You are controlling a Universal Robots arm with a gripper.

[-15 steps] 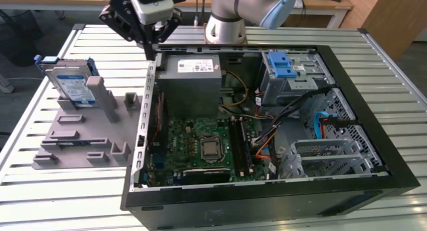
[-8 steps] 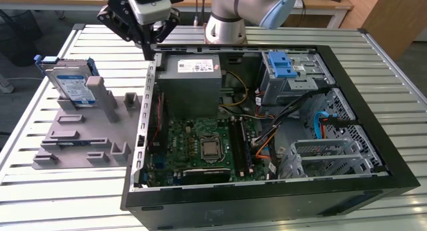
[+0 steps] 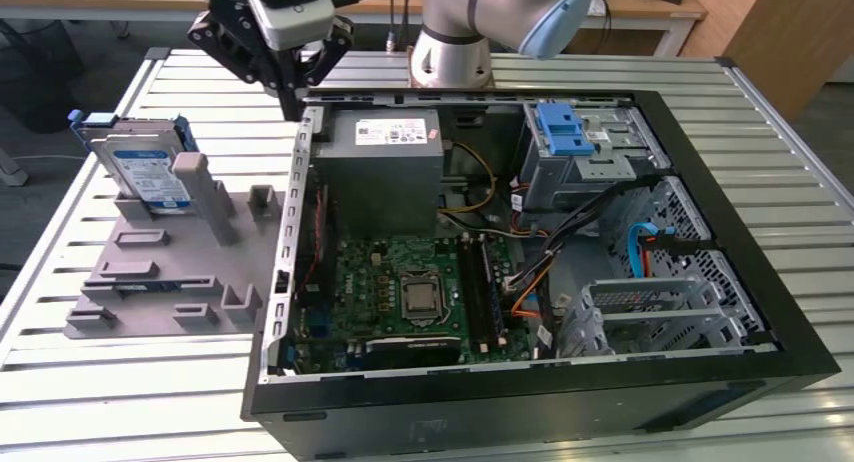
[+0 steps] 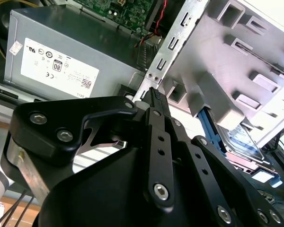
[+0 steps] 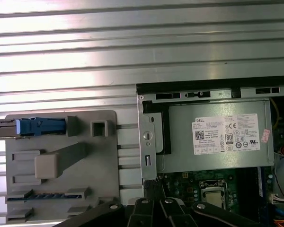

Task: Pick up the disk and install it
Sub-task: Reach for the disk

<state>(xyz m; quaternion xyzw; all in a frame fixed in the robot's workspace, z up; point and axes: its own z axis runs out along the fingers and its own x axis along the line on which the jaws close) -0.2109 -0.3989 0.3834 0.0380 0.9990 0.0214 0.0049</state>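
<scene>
Hovering with my gripper (image 3: 291, 104) above the corner of the open computer case (image 3: 534, 414), right by the grey power supply (image 3: 380, 172). The fingers are pressed together and there's nothing between them, so I'm not carrying anything.

The disk (image 3: 144, 167) isn't picked up yet. It stands on edge in a slot of the grey fixture (image 3: 147, 282), on the exterior view's left, well apart from my fingertips. My guess is it's parked upright like that so its blue carrier edge (image 5: 40, 126) pokes up where I can pinch it from above.

The case lies on its side with the open face up, which I reckon is so the drive bay with the blue latch (image 3: 563, 132) is reachable straight down. Everything sits on the slatted metal table (image 3: 134, 412).
</scene>
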